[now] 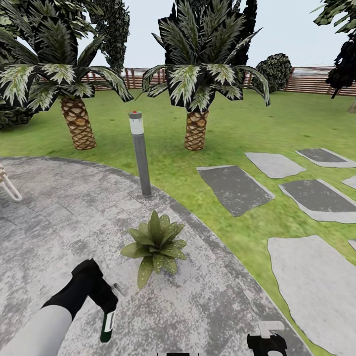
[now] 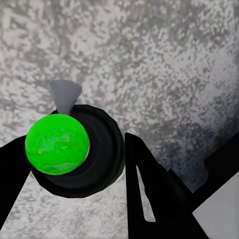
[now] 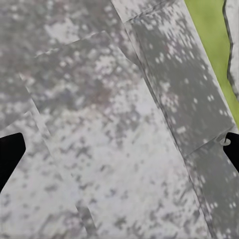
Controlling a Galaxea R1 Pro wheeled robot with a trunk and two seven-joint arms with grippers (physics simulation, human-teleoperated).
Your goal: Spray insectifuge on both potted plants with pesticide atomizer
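With my left gripper (image 1: 106,301) clenched on the pesticide atomizer (image 1: 107,326) — bottle hanging upright — the potted plant (image 1: 155,244) lies ahead, slightly right. My right gripper (image 1: 267,341) idles, released.

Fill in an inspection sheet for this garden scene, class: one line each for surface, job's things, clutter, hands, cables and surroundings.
Surface: round grey stone-paved patio, edged by green lawn with grey stepping stones.
Job's things: pesticide atomizer held in the left hand, hanging bottom-down over the patio; one potted plant stands on the patio just ahead of it. A second potted plant: nothing seen.
Clutter: grey post lamp at the patio edge; pale frame at the far left, too cropped to identify.
Hands: left shut on the atomizer; right hand low, fingers apart over bare stone paving.
Cables: nothing seen.
Surroundings: two palms, dark shrubs, brown slatted fence.
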